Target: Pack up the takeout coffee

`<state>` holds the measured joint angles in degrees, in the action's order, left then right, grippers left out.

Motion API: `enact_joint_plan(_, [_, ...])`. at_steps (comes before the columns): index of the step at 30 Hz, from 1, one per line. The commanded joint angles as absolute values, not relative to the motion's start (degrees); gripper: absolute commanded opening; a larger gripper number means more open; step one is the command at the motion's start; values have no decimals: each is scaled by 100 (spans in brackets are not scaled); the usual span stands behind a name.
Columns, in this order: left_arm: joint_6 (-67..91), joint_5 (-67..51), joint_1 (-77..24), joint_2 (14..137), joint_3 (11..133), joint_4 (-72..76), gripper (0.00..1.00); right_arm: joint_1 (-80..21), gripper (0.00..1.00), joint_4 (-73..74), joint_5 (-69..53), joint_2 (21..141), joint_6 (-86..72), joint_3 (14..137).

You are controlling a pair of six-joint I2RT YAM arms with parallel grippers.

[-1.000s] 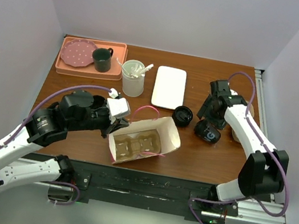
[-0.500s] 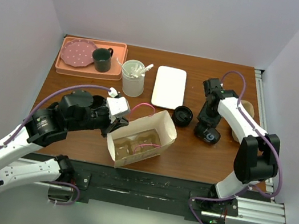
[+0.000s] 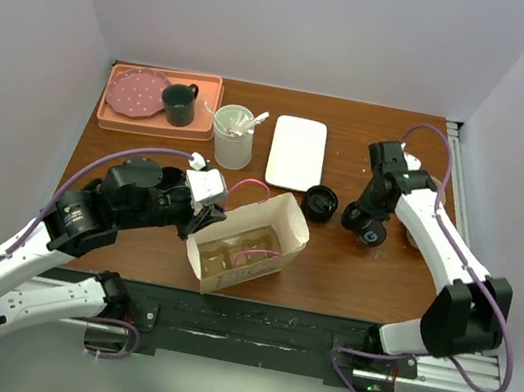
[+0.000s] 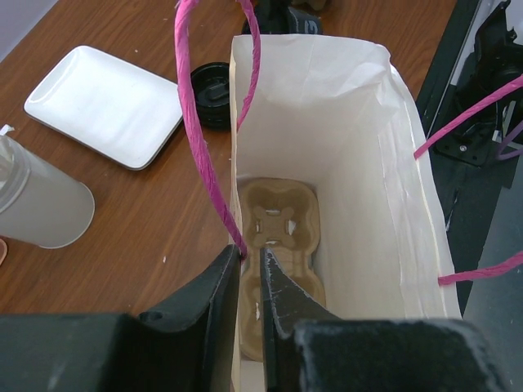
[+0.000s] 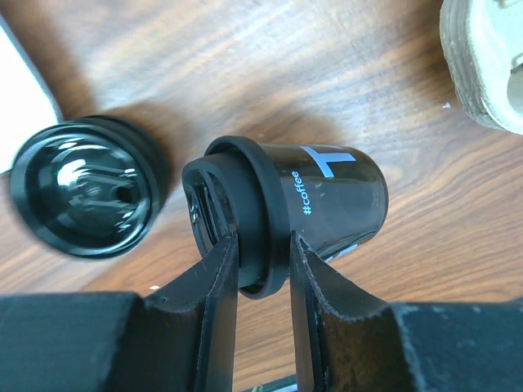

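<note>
A white paper bag [image 3: 246, 241] with pink handles lies open on the table, a brown cardboard cup carrier [image 4: 278, 245] inside it. My left gripper [image 3: 208, 213] is shut on the bag's rim next to a pink handle [image 4: 200, 131]; in the left wrist view the gripper [image 4: 251, 255] pinches the bag's wall. A black "#coffee" cup [image 5: 327, 196] lies tilted on its side right of the bag and also shows in the top view [image 3: 370, 231]. My right gripper [image 5: 263, 238] is shut on its lidded rim; in the top view it [image 3: 364, 216] sits above the cup.
A second black round lid or cup [image 3: 321, 202] stands between the bag and the held cup. A white rectangular plate [image 3: 297, 152], a clear tumbler of stirrers [image 3: 233, 137] and an orange tray [image 3: 118, 120] with a plate and mug stand at the back. A pale pulp-board piece [image 5: 486, 65] lies right of the cup.
The bag's open end swung a little to the left and then held still. My right arm shifted about the black cup, which now sits slightly further back.
</note>
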<state>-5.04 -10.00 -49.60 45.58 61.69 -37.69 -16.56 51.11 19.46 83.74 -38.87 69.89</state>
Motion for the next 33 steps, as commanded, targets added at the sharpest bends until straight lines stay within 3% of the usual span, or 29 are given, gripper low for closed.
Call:
enact_joint_plan(1, [-466,-1081,-4983,4491,6346,-3559,21,-1591,23,4353,1723,7579,-4174,6568])
enact_joint_plan(13, [-554,-1213,-4992,4518,6390,-3762,22,-1424,25,2235,1108,6065,-4965,4485])
enact_joint_plan(29, [-571,-1239,-4983,4632,6469,-3753,23,-950,29,1371,703,5124,-5783,3059])
enact_joint_plan(33, [-580,-1222,-4983,4623,6478,-3788,24,-835,35,1415,703,4896,-5924,2760])
